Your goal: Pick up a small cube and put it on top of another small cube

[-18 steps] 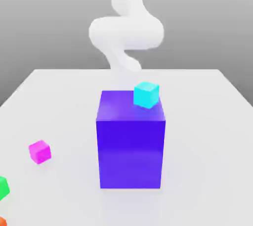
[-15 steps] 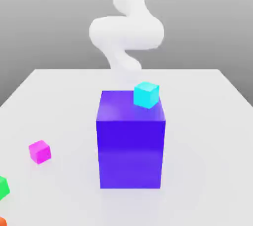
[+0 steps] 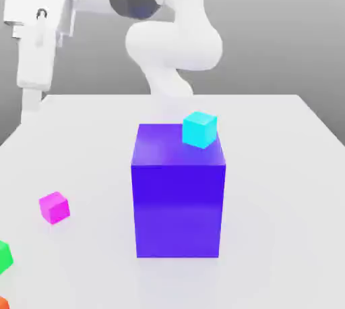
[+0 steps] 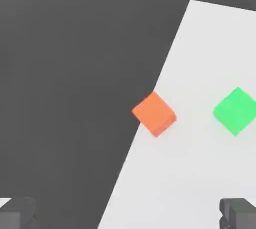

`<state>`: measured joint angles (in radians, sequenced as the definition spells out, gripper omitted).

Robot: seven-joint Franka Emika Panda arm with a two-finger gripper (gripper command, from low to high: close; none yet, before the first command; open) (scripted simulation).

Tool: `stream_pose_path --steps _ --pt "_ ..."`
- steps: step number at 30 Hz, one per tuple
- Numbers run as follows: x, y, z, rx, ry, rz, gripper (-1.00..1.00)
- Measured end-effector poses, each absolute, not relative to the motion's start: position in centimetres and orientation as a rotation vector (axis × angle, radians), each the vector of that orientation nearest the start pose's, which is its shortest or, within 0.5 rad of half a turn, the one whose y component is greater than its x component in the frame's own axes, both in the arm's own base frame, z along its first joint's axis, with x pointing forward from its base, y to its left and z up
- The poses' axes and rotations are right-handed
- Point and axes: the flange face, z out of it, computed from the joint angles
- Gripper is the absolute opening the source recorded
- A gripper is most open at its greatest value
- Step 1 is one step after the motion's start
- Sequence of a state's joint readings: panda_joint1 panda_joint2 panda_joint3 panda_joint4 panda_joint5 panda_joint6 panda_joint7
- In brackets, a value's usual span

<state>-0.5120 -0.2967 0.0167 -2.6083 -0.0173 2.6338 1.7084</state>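
So the gripper [image 4: 128,215] is spread wide with nothing in it, looking down at the table [image 4: 200,173] edge. An orange cube [image 4: 154,113] sits right at that edge with a green cube [image 4: 235,111] near it. In the exterior view, a cyan cube [image 3: 199,129] rests on the big purple block [image 3: 178,193], and a pink cube [image 3: 54,207] sits off toward the exterior view's left.

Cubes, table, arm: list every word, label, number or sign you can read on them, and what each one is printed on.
None. The purple block, the cyan cube, the magenta cube, the green cube, the orange cube, the table and the arm all show no readable writing.
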Motion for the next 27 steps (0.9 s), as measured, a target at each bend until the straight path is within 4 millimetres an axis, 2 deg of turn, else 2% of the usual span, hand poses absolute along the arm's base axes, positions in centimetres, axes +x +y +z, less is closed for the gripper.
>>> stream_pose_path --steps 7,10,13,15,20,21,27 --pt "33.0 -25.7 28.3 -0.728 2.954 -0.201 0.00" --pt "29.4 -27.2 24.2 -0.412 3.058 -0.114 0.00" --pt "25.7 -27.7 20.4 -0.093 3.126 -0.027 0.00" --pt "25.3 -27.5 18.4 -0.037 3.138 -0.006 0.00" --pt "25.2 -27.3 13.7 -0.022 3.142 0.000 0.00" --pt "25.1 -27.3 13.0 -0.022 3.142 0.000 -1.00" --pt "25.1 -27.3 12.6 -0.022 3.140 -0.003 -1.00"
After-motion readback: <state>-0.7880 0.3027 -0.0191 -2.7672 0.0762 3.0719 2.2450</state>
